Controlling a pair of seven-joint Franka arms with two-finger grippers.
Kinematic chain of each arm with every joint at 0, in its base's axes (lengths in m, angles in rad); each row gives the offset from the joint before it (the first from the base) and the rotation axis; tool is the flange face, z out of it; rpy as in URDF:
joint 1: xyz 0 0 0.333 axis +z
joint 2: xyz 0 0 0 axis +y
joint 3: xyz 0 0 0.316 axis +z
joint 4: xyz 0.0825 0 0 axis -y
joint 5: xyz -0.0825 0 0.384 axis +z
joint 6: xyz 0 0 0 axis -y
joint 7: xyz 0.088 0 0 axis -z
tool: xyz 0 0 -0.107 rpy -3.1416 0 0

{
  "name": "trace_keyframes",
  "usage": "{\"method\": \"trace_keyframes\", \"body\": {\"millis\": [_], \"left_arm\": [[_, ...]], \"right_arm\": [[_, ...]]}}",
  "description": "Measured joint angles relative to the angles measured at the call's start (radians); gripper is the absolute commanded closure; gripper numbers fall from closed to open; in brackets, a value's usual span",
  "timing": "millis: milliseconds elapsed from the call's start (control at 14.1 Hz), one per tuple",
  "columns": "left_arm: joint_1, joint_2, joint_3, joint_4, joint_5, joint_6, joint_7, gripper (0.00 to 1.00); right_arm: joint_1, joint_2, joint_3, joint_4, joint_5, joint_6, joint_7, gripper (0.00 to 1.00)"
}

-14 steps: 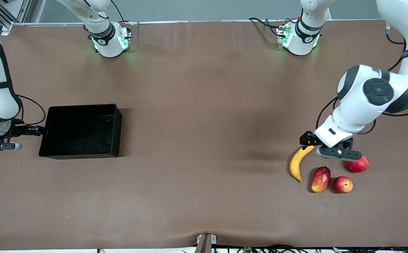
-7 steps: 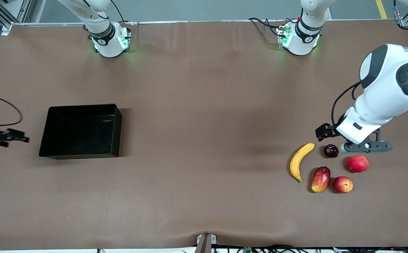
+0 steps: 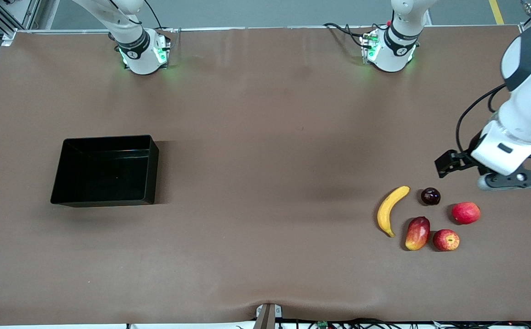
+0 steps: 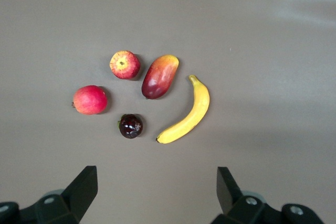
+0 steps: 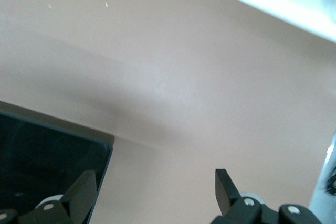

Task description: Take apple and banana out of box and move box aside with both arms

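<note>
A brown counter holds a cluster of fruit near the left arm's end and a black box near the right arm's end, well apart from each other.

Taking the banana as landmark: it lies flat and curved. Just beside it, toward the left arm's end, sit a dark round fruit and a red-yellow mango. A red apple with yellowish patches lies past the mango, and a second red fruit past the dark fruit. None touch.

The left gripper hangs over bare counter close to the fruit, jaws wide apart and holding nothing; its arm is cut off at the frame edge.

The right gripper is almost wholly out of the front view. Its wrist camera shows jaws apart and empty, with one corner of the box below.
</note>
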Motion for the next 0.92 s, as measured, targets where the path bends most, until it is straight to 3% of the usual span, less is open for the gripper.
{"method": "trace_keyframes", "body": {"millis": [355, 568, 851, 922], "left_arm": [[0.001, -0.010, 0.000, 0.018, 0.000, -0.060, 0.000, 0.00], [0.001, -0.026, -0.002, 0.022, 0.000, -0.077, 0.000, 0.00], [-0.016, -0.045, 0.002, 0.025, 0.000, -0.081, 0.000, 0.00], [-0.053, -0.062, 0.031, 0.025, -0.001, -0.085, 0.000, 0.00]], "right_arm": [[0.058, -0.011, 0.003, 0.097, -0.003, -0.027, 0.007, 0.00], [0.058, -0.039, 0.001, 0.102, -0.001, -0.119, -0.034, 0.00], [0.052, -0.036, -0.002, 0.094, 0.042, -0.128, -0.051, 0.00], [0.052, -0.036, -0.001, 0.094, 0.050, -0.127, -0.052, 0.00]]}}
